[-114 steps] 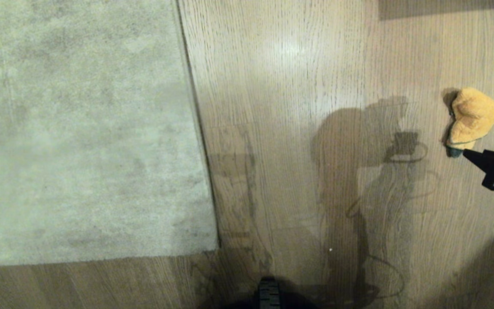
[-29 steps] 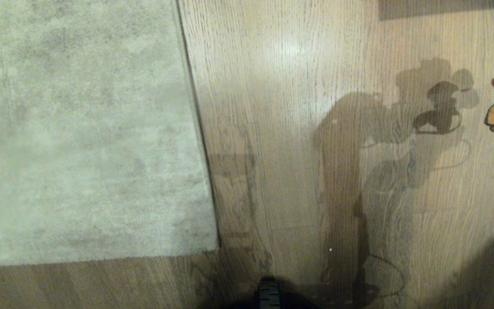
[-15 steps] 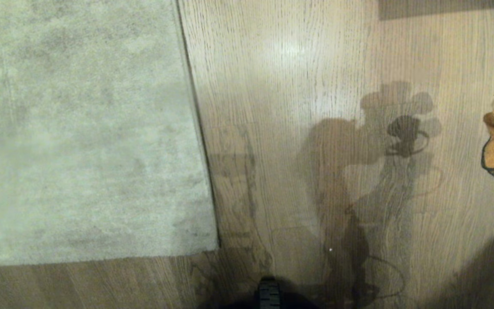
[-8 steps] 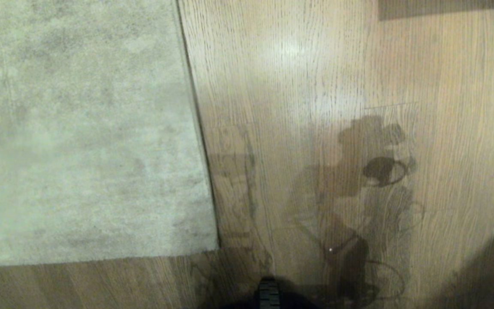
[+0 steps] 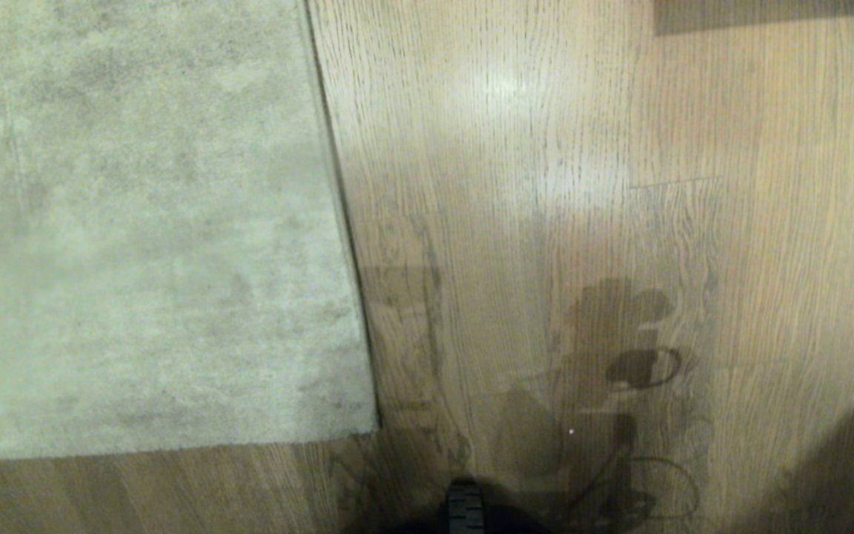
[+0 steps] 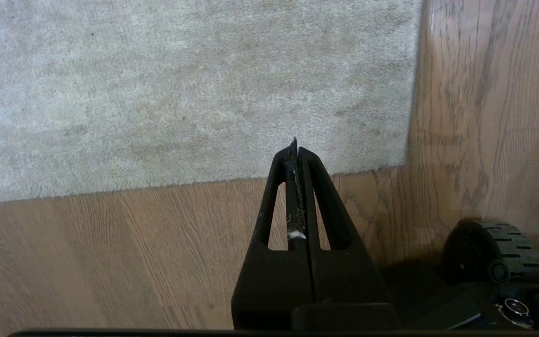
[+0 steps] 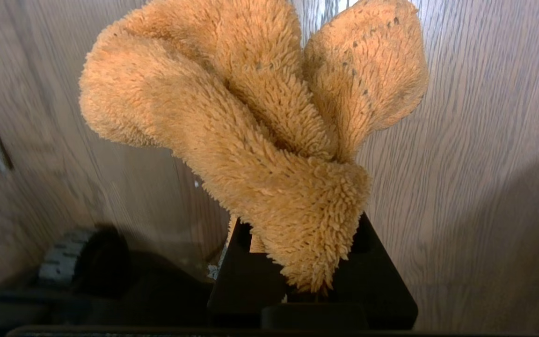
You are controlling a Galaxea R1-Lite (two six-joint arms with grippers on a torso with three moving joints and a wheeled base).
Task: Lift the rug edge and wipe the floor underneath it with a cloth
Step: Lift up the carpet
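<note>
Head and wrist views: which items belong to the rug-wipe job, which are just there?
Job:
- rug edge, lying flat
- floor
- cloth, clamped in right gripper
- left gripper, shut, empty, above the floor by the rug corner

Just there:
- base wheel

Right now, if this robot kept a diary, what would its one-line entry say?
left gripper: shut, empty, near rug edge | right gripper: shut on cloth, above floor | rug flat, not lifted | wiping not started

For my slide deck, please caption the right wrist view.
Right claw shut on a fluffy orange cloth, held above the wood floor.
</note>
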